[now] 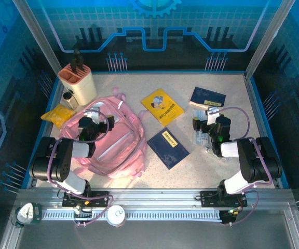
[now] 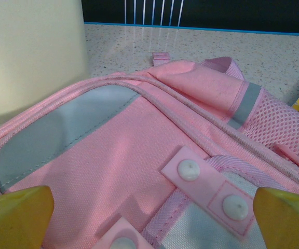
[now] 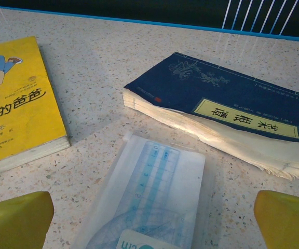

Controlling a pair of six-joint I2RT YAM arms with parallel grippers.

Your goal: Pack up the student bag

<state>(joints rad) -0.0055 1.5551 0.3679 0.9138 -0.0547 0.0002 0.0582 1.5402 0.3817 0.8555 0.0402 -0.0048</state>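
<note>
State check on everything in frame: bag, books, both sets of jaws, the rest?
student bag: lying flat on the table, no open compartment visible
left gripper: jaws open, over the bag, holding nothing
ruler sleeve: flat on the table
right gripper: jaws open, over the ruler sleeve, holding nothing
yellow book: closed, flat
near blue book: closed, flat
far blue book: closed, flat
cream holder: upright
yellow packet: lying left of the bag

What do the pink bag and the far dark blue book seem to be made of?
Pink bag: woven fabric, matte; the weave shows, with mesh on its side. Dark blue book: paper, with a matte cover that is probably soft; rough yellowed page edges show.
</note>
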